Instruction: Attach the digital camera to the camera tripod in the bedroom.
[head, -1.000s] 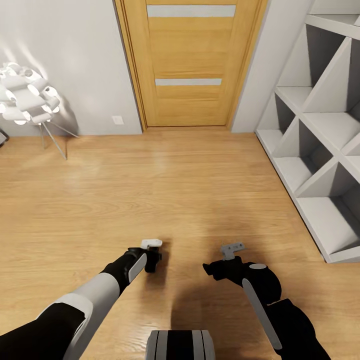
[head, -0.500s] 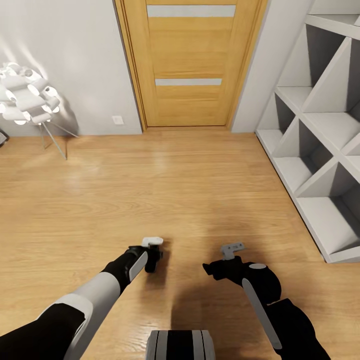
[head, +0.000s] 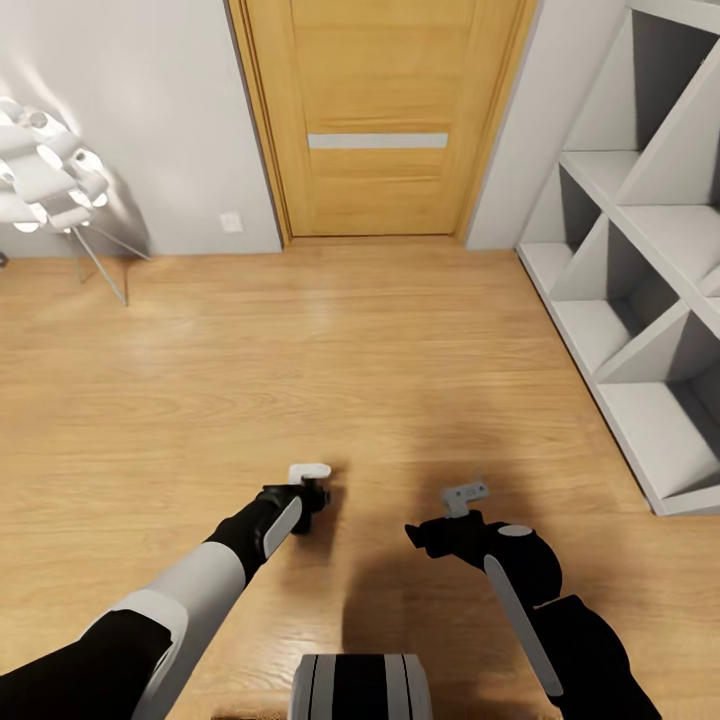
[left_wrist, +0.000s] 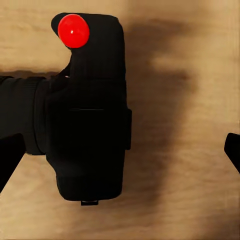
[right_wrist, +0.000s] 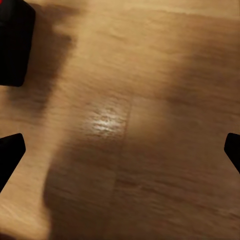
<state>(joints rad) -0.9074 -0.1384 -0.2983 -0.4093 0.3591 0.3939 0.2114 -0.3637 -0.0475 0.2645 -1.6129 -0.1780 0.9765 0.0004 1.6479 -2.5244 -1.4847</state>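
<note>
My left hand (head: 308, 480) hung spread over the digital camera (left_wrist: 87, 107) lying on the floor (head: 400, 350); closing off-centre, I judged, could've knocked it sideways w/o gripping.

Ahead of me a light wood floor (head: 330, 350) runs to a closed wooden door (head: 378, 120) in a white wall (head: 130, 120), with a white floor lamp (head: 45, 175) to my left and white angled shelves (head: 640, 260) to my right.
</note>
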